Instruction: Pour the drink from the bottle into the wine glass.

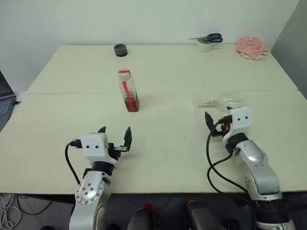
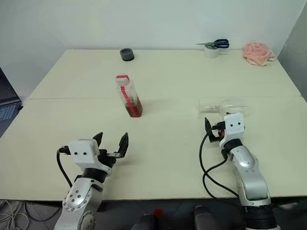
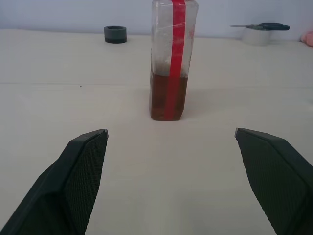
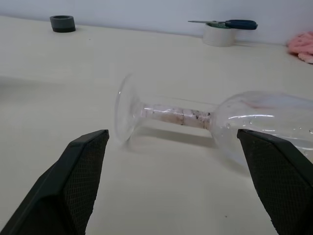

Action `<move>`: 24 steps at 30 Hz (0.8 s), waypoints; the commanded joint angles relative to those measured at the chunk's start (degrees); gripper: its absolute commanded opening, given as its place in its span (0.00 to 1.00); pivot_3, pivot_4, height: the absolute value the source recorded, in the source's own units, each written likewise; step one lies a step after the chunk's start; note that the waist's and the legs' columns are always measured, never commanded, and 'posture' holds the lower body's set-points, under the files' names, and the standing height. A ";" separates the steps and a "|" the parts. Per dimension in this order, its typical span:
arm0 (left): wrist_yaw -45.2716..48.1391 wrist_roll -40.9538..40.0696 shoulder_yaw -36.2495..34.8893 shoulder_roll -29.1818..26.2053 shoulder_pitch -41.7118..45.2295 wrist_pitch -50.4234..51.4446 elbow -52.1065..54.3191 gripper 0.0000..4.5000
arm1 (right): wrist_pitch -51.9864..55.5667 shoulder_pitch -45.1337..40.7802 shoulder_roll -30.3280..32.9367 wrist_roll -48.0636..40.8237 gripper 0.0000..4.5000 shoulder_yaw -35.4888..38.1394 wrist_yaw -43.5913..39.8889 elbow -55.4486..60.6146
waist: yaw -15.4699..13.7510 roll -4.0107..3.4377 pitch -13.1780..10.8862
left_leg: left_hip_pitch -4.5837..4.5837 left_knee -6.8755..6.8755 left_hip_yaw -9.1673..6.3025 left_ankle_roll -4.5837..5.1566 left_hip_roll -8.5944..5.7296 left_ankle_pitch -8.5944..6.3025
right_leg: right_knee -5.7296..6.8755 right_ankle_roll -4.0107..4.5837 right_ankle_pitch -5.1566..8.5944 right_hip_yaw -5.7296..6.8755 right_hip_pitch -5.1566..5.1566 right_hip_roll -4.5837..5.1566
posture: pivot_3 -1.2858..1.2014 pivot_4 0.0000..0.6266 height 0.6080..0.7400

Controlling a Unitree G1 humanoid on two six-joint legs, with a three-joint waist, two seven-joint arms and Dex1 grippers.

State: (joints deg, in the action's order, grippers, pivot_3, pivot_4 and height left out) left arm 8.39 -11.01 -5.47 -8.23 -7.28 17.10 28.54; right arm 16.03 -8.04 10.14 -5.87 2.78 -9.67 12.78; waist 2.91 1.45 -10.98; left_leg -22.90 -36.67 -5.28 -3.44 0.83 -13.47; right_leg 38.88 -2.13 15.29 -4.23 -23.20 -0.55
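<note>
So far nothing of the pouring is done, as far as can be judged. The bottle (image 1: 128, 90) is stood upright on the table (image 1: 66, 119), ahead of the left gripper (image 1: 115, 137) and well apart from it; its cap (image 1: 124, 72) is seen to be on, and the drink (image 3: 168, 97) is held in its lower part only. The glass (image 4: 210, 117) is not stood up: it is laid on its side just ahead of the right gripper (image 1: 215, 120), its foot turned toward the robot's left and its bowl toward the right, and no drink is seen in it, only a few drops and smears on the stem and bowl. Both grippers are spread wide and nothing is held between their fingers; each is aimed forward just over the table, the left one at the bottle and the right one at the glass. Neither thing is touched yet. What is left, then, is judged to be nearly everything: the glass has to be taken and set upright on its foot, the bottle has to be grasped, its cap has to be dealt with, and the drink has to be tipped into the bowl. At the far edge a roll of tape (image 1: 120, 50), scissors (image 1: 210, 38) and a pink cloth (image 1: 251, 47) are left well clear.
</note>
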 commanded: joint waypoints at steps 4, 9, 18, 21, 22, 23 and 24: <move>-0.74 0.04 -0.78 0.37 0.03 -1.80 0.95 0.99 | -1.18 -0.11 -0.07 -0.38 1.00 0.99 0.32 2.65 | -0.01 0.00 0.00 | 0.00 0.00 -0.01 0.00 0.00 0.00 | 0.00 0.00 0.00 0.00 0.00 0.00 | 0.52 0.24 1.00; -0.87 0.36 -1.54 0.19 1.64 -2.24 -0.24 0.99 | -1.43 0.04 -0.22 -0.18 1.00 1.01 0.45 2.76 | -0.01 0.00 0.00 | 0.00 0.00 -0.01 0.00 0.00 0.00 | 0.00 0.00 0.00 0.01 0.00 0.00 | 0.52 0.24 1.00; -4.28 1.77 -0.77 1.37 10.24 0.95 -3.53 0.99 | -5.69 -4.00 4.36 -0.50 1.00 -4.21 -9.49 2.29 | 0.04 0.00 0.00 | 0.00 -0.01 0.02 0.00 -0.01 0.00 | 0.00 -0.01 0.00 0.00 0.00 0.00 | 0.52 0.24 1.00; -6.21 2.99 -0.47 1.52 13.80 2.88 -4.88 0.99 | -5.08 -9.44 6.69 -3.47 1.00 -6.35 -16.55 1.29 | 0.30 0.00 0.00 | 0.02 -0.01 0.01 0.00 0.00 0.00 | 0.01 -0.02 -0.01 0.01 0.00 -0.05 | 0.52 0.24 1.00; -6.86 3.28 -0.54 1.48 15.87 4.04 -5.76 0.99 | -3.61 -12.68 7.09 -4.97 1.00 -6.78 -18.98 0.21 | 0.29 0.00 0.00 | 0.03 -0.02 -0.03 0.00 0.01 0.00 | 0.02 -0.02 -0.01 0.03 0.02 -0.07 | 0.52 0.24 1.00; -7.38 3.98 -0.36 1.08 17.78 5.33 -6.69 0.99 | -2.09 -15.54 7.36 -6.47 1.00 -7.29 -21.21 -0.56 | 0.29 0.01 -0.01 | 0.01 -0.01 -0.05 0.00 0.01 0.00 | 0.02 -0.01 -0.01 0.03 0.01 -0.07 | 0.52 0.24 1.00; -7.56 4.56 -0.12 0.66 19.69 6.18 -7.76 0.99 | -0.24 -18.13 7.62 -7.99 1.00 -8.03 -23.66 -1.17 | 0.29 0.01 -0.03 | 0.02 -0.03 -0.07 0.00 0.01 0.00 | 0.04 -0.01 -0.01 0.04 0.02 -0.09 | 0.52 0.24 1.00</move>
State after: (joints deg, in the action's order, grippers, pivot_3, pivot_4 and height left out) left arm 1.69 -7.66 -5.92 -6.89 10.15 22.32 20.41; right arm 14.20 -23.26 17.44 -10.83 -4.60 -29.45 10.68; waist 3.20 1.46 -11.02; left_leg -22.91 -36.71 -5.38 -3.43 0.83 -13.46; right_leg 38.92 -2.16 15.26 -4.18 -23.19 -0.64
